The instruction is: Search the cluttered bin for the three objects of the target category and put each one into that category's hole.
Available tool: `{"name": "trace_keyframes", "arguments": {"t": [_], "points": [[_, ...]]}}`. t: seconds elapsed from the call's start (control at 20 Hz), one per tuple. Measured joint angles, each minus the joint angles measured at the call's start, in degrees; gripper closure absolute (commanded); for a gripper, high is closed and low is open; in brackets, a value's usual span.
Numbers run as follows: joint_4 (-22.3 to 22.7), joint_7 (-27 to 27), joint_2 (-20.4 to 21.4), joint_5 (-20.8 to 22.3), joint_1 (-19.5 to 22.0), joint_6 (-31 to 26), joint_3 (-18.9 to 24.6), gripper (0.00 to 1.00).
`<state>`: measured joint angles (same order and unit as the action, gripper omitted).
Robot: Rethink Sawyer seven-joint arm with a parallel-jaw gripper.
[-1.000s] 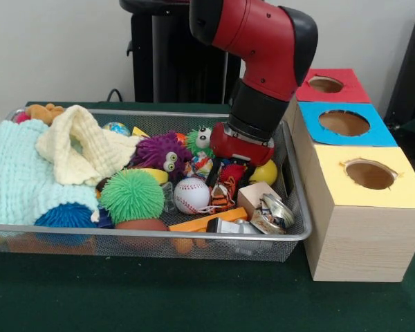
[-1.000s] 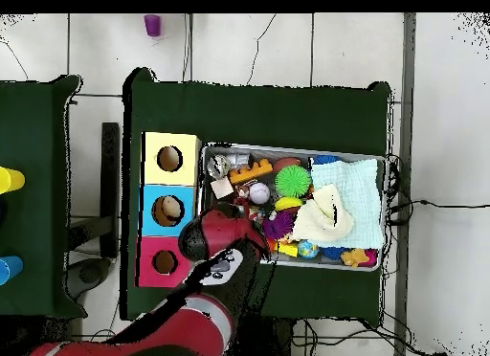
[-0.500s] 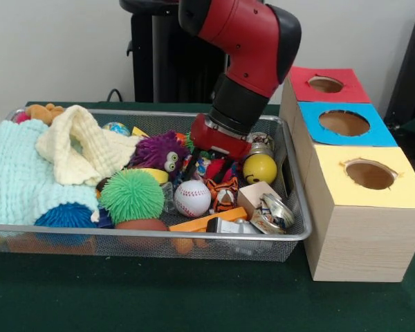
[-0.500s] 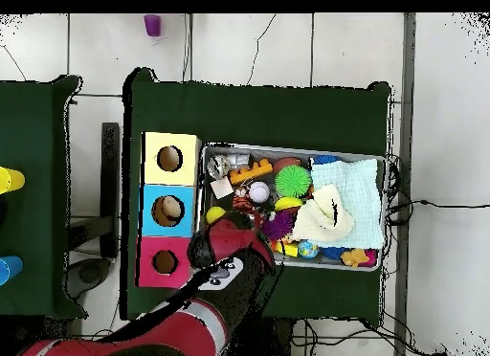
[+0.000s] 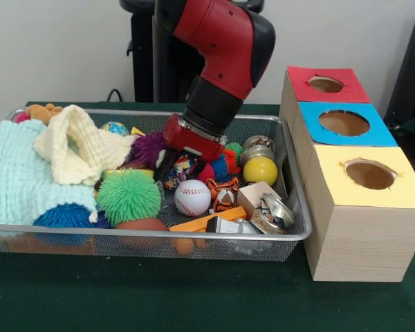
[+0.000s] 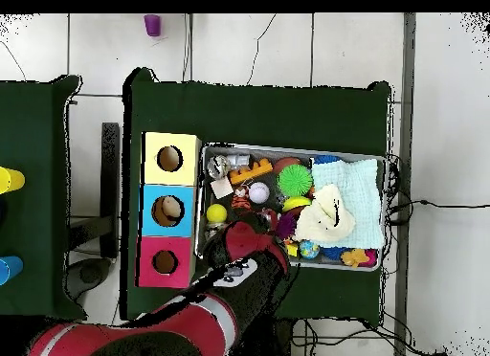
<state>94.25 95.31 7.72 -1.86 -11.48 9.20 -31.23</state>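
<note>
arm (image 5: 218, 52) has swung across the wire bin (image 5: 290, 207) from the yellow ball (image 5: 260, 169) side to the purple fuzzy toy (image 5: 146, 148); still searching, i'd say. fingers (image 5: 174, 160) are buried in small toys beside it, and i can't tell whether they grip anything.

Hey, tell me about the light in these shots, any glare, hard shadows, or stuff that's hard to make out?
Front view: even, soft light, no glare; the arm shades the toys under the gripper, hiding whether it is open; the baseball and yellow ball read clearly. Overhead view: flat light, the bin contents are small blobs, and the arm covers the gripper.
</note>
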Motion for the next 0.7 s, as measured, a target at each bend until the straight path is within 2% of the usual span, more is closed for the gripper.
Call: {"name": "trace_keyframes", "arguments": {"t": [0.7], "points": [[-0.33,0.0,-0.32,4.67,3.48,2.26,-0.48,0.0]]}}
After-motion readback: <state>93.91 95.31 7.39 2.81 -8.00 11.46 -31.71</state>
